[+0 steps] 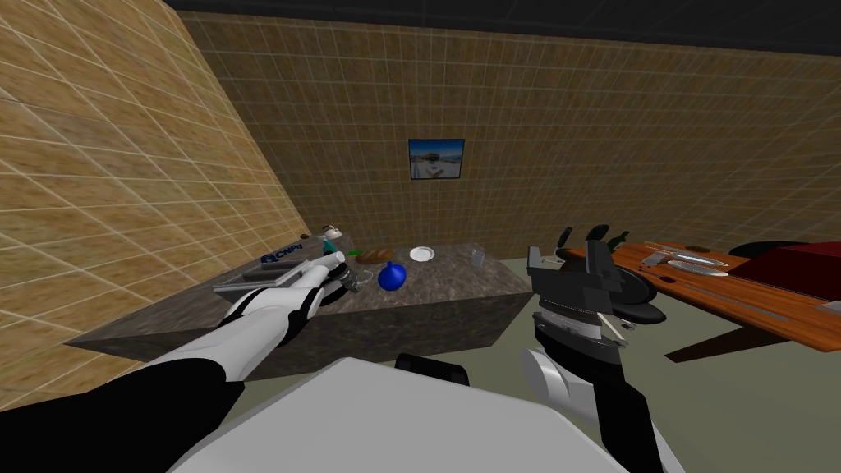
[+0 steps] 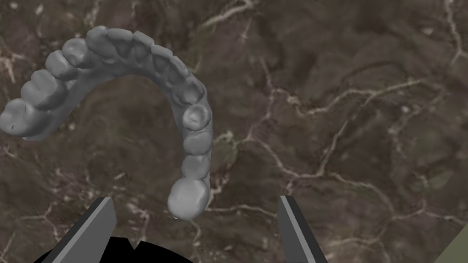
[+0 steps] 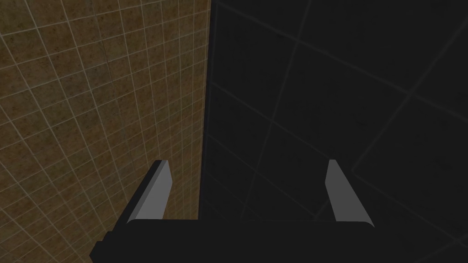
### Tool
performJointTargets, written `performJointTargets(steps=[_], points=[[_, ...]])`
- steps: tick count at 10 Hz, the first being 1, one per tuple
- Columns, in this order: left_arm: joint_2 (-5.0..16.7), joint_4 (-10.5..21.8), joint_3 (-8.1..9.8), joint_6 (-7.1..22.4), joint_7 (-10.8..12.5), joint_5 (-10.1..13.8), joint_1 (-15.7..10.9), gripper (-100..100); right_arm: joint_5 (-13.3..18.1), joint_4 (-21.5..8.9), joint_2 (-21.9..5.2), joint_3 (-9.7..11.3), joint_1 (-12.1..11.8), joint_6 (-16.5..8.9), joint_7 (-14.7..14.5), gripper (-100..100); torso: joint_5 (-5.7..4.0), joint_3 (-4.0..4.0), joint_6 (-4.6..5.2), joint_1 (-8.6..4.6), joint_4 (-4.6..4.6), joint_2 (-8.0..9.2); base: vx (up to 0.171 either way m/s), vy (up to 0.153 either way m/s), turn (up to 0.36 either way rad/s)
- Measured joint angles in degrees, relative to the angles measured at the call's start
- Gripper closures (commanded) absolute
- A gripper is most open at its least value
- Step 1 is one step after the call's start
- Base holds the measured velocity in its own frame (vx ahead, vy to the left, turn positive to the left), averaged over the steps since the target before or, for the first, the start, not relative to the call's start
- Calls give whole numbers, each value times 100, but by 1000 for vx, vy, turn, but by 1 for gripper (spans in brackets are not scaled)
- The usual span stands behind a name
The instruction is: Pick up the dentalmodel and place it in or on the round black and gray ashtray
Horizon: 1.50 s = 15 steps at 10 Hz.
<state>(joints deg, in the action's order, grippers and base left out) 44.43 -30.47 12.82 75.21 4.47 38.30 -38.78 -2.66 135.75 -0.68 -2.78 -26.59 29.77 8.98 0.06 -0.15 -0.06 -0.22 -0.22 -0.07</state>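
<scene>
Your left arm is stretched forward over the dark, brown-veined marbled counter (image 2: 347, 109), wrist turned down so the left gripper (image 2: 195, 197) looks almost straight at the surface. Its fingers (image 2: 98, 223) stand wide apart with nothing between the blades yet.

The grey, horseshoe-shaped dental model (image 2: 196, 146) lies flat on the counter, teeth up, just ahead of them. Its nearer limb runs roughly straight away from the gripper, and the rounded back molar at its end sits between the two fingertips, a little toward one blade. The bend of the arch is farther out, and the other limb curves back well outside that same finger.

As I judge it, you only have one limb to close on. It lies along the gripper's reach, so the blades would meet its sides across the narrow width. Ease down and slightly forward first, because only the tip is in the gap now.

To the right on the counter sit a blue round object (image 1: 392, 277) and a small white plate (image 1: 421, 254), both apart from the model. Your right gripper (image 3: 247, 160) is raised off to the side, pointing upward, fingers spread and empty. The left arm is the nearer one.
</scene>
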Motion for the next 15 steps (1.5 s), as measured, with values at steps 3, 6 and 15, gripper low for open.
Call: performJointTargets(steps=[3, 6, 15], points=[[19, 12, 2, -23, -30, 9, -5, 100, 0, 0, -1, -1, 0, 0, 0, 0, 17, -1, 1, 36, -5, 3, 0, -2, 0], [18, 13, 2, -16, -29, 9, -5, 0, 0, 0, -1, -1, 0, 0, 0, 0, 22, -9, 2, 49, -9, -8, 0, 0, 0], [-967, 216, -80, -33, 744, -858, -835, 100, 0, -1, -2, -2, 1, 0, 0, 0, 37, -10, 1, 102, -12, -6, -24, 103, 60]])
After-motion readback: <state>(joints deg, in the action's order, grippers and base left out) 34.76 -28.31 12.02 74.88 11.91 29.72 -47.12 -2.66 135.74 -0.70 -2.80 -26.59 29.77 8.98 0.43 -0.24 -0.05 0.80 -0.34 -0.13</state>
